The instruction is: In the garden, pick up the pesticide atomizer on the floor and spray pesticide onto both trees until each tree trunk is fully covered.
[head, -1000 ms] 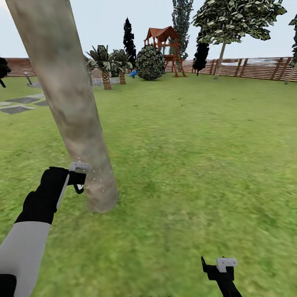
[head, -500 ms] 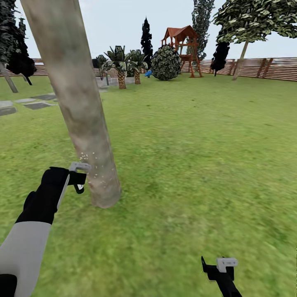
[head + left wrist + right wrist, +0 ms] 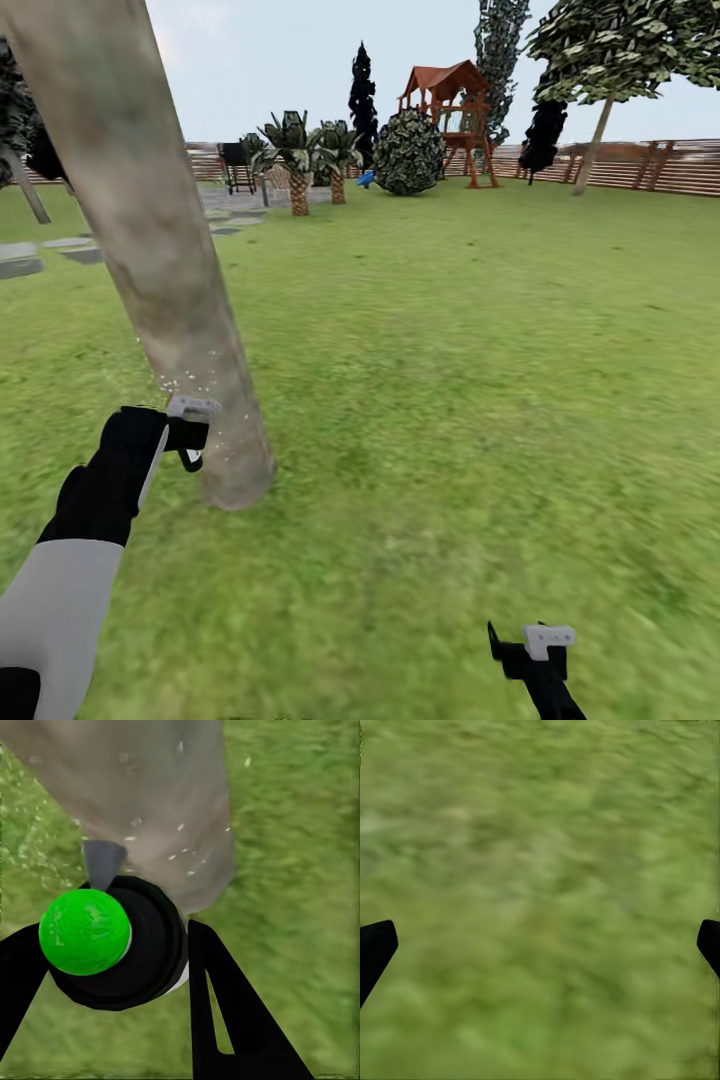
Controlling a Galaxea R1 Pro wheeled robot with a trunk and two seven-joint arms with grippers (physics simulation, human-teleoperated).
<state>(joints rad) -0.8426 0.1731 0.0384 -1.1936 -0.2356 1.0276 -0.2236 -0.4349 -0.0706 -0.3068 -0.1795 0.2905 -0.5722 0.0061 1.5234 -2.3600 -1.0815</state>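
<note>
In the left wrist view my left gripper (image 3: 112, 937) is shut on the pesticide atomizer (image 3: 120, 945), a black bottle with a bright green ball top and a grey nozzle. The nozzle faces the near tree trunk (image 3: 150, 795), and white droplets speckle the bark. In the head view the left gripper (image 3: 190, 437) hangs just beside that thick mottled trunk (image 3: 170, 290), close to its base on the grass floor (image 3: 450, 380). A second tree (image 3: 598, 125) stands far off by the fence. My right gripper (image 3: 515, 645) is open and low over the grass (image 3: 540, 870).
A brown slatted fence (image 3: 650, 165) bounds the lawn. Far back stand short palms (image 3: 298, 165), a round shrub (image 3: 408, 152), a red play tower (image 3: 445, 105) and dark conifers (image 3: 362, 95). Grey paving stones (image 3: 25, 262) lie at the far left.
The whole head view has shifted, so the camera moved: the background slid right and the trunk base slid slightly left. Droplets now show higher on the trunk. Both arms hold their pose.
</note>
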